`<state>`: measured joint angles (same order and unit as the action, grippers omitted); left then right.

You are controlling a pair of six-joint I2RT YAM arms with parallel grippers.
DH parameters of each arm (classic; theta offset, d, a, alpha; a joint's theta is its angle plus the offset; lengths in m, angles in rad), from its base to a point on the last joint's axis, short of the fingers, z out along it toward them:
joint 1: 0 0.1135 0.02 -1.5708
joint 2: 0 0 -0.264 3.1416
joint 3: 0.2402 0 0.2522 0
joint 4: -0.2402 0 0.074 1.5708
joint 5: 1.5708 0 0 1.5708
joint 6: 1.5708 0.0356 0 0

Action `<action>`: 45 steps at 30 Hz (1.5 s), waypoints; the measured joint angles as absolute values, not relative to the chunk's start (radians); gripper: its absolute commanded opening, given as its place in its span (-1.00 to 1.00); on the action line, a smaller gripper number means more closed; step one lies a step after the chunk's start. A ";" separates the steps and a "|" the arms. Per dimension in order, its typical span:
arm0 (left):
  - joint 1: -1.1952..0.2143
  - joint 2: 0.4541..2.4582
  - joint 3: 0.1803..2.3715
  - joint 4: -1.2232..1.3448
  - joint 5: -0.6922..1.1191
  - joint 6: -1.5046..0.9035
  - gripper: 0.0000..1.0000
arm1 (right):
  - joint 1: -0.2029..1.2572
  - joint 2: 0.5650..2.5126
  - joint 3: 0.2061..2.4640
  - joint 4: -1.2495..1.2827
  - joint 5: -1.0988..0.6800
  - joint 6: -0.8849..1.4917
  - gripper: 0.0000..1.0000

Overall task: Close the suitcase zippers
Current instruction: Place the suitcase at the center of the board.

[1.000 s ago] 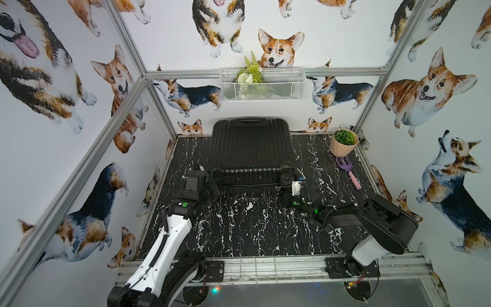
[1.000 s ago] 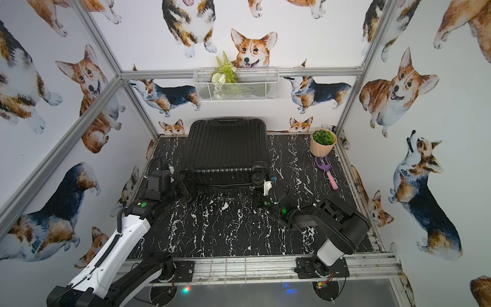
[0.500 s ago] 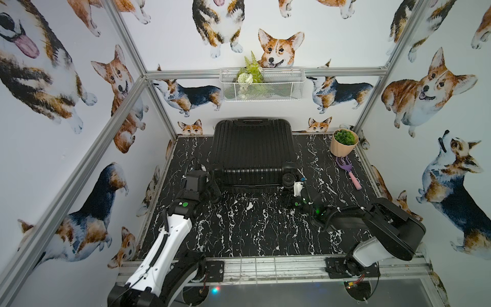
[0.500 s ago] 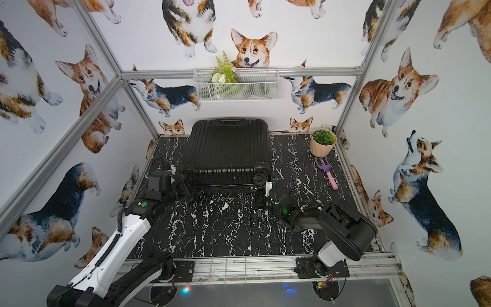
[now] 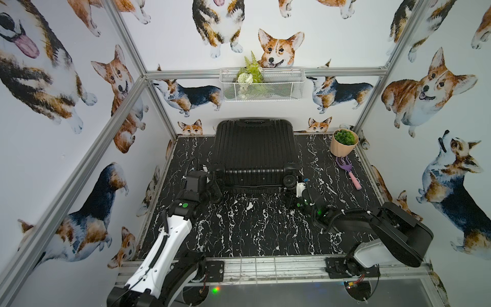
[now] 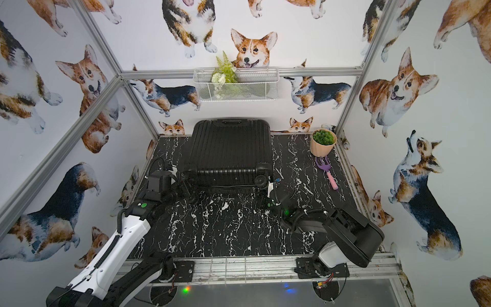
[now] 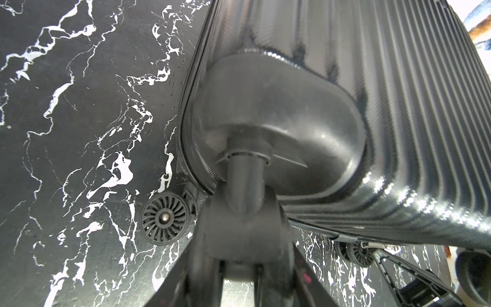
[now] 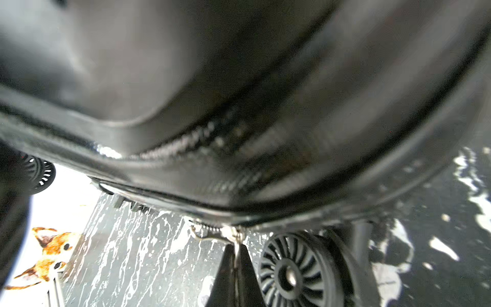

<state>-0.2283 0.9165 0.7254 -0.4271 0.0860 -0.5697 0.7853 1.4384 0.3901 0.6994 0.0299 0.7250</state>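
Observation:
The black ribbed suitcase point(image 5: 255, 148) point(image 6: 228, 148) lies flat and closed at the back of the marble table point(image 5: 252, 228). My left gripper point(image 5: 214, 183) point(image 7: 244, 220) sits at its near left corner, shut on a caster wheel point(image 7: 243, 191) whose stem stands between the fingers. The zipper track point(image 7: 191, 79) runs round that corner. My right gripper point(image 5: 289, 196) point(image 8: 235, 249) is at the near right corner, beside another wheel point(image 8: 295, 273). It is shut on the small metal zipper pull point(image 8: 237, 238), which hangs from the zippers point(image 8: 210, 228) at the suitcase rim.
A peach pot with a green plant point(image 5: 344, 142) stands at the back right, with a purple and pink toy fork point(image 5: 348, 170) in front of it. A white wire basket point(image 5: 261, 85) hangs on the back wall above the suitcase. Metal frame posts edge the table.
My right gripper has moved slightly rightward with the pull, and the suitcase has shifted right with it, its elbow shifting right and nearer. The left gripper has stayed on the wheel.

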 measured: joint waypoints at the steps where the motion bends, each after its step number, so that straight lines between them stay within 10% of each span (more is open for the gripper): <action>1: -0.229 0.912 0.725 -0.431 0.089 -0.566 0.12 | 0.785 1.433 0.387 0.698 0.036 0.722 -0.86; 17: -0.231 0.842 0.724 -0.469 0.086 -0.513 0.47 | 0.787 1.362 0.377 0.615 0.122 0.653 -0.44; 45: -0.231 0.883 0.769 -0.520 0.131 -0.422 0.49 | 0.785 1.422 0.399 0.644 -0.009 0.577 -0.44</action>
